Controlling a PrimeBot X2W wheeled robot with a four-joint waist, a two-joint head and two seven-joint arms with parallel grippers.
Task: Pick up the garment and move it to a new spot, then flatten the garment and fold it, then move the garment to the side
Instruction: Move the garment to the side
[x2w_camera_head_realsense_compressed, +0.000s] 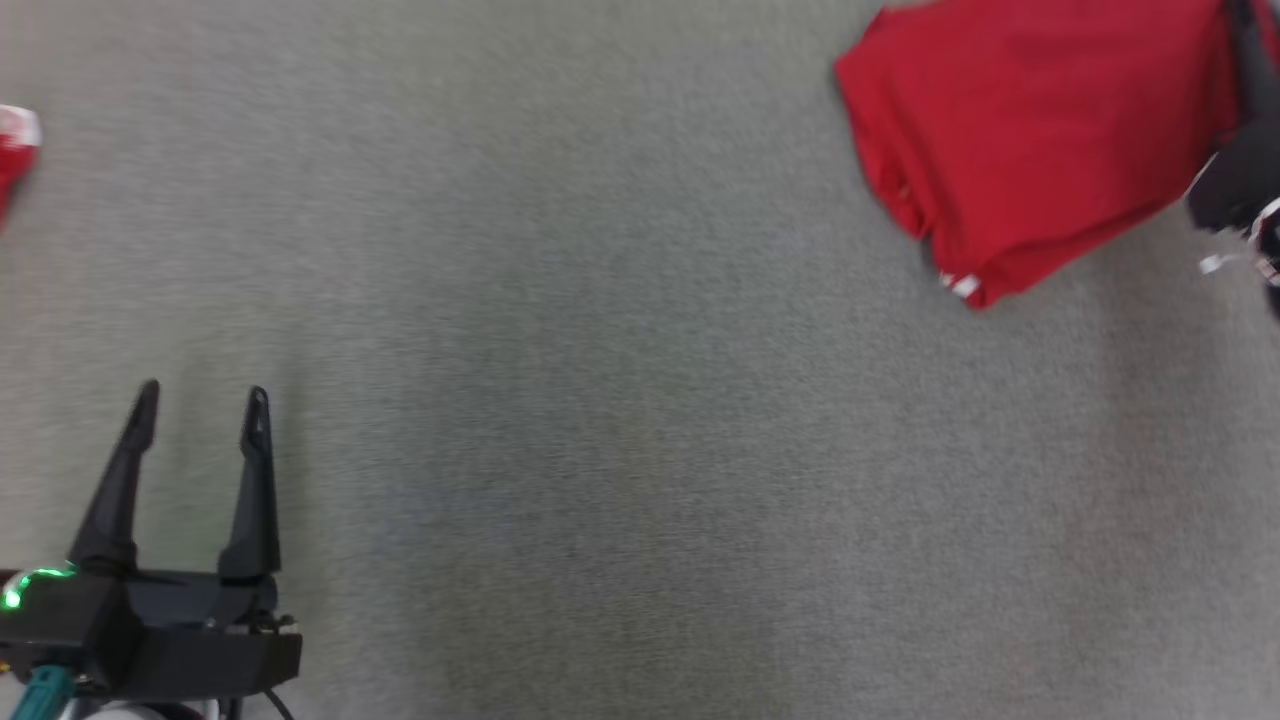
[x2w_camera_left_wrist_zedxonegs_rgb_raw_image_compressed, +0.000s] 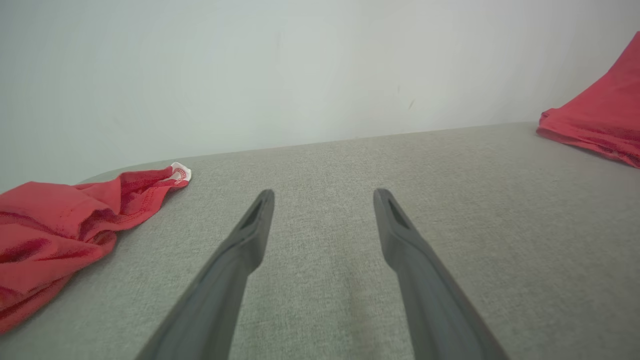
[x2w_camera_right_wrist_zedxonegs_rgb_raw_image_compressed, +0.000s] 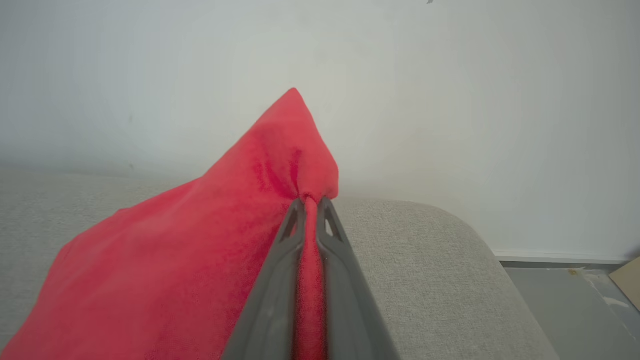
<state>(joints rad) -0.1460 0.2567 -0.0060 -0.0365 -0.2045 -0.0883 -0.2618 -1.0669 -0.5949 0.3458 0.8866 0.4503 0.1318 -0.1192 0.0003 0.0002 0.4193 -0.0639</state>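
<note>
The red garment (x2w_camera_head_realsense_compressed: 1030, 130) lies folded at the far right of the grey fabric surface (x2w_camera_head_realsense_compressed: 620, 400), a white tag at its near corner. My right gripper (x2w_camera_right_wrist_zedxonegs_rgb_raw_image_compressed: 311, 201) is shut on its edge, and the cloth (x2w_camera_right_wrist_zedxonegs_rgb_raw_image_compressed: 175, 260) rises in a peak at the fingertips and slopes down to the left. In the head view the dark bulk of the right arm (x2w_camera_head_realsense_compressed: 1238, 180) overlaps the garment's right edge. My left gripper (x2w_camera_head_realsense_compressed: 203, 392) stands open at the lower left with nothing between its fingers (x2w_camera_left_wrist_zedxonegs_rgb_raw_image_compressed: 250, 235). The held garment's corner (x2w_camera_left_wrist_zedxonegs_rgb_raw_image_compressed: 600, 120) shows at the right of the left wrist view.
A second red cloth (x2w_camera_left_wrist_zedxonegs_rgb_raw_image_compressed: 55, 225) lies crumpled on the surface left of the left gripper, and its tip (x2w_camera_head_realsense_compressed: 12, 150) shows at the head view's left edge. A pale wall (x2w_camera_left_wrist_zedxonegs_rgb_raw_image_compressed: 320, 70) backs the surface. Its rounded right end drops to the floor (x2w_camera_right_wrist_zedxonegs_rgb_raw_image_compressed: 560, 300).
</note>
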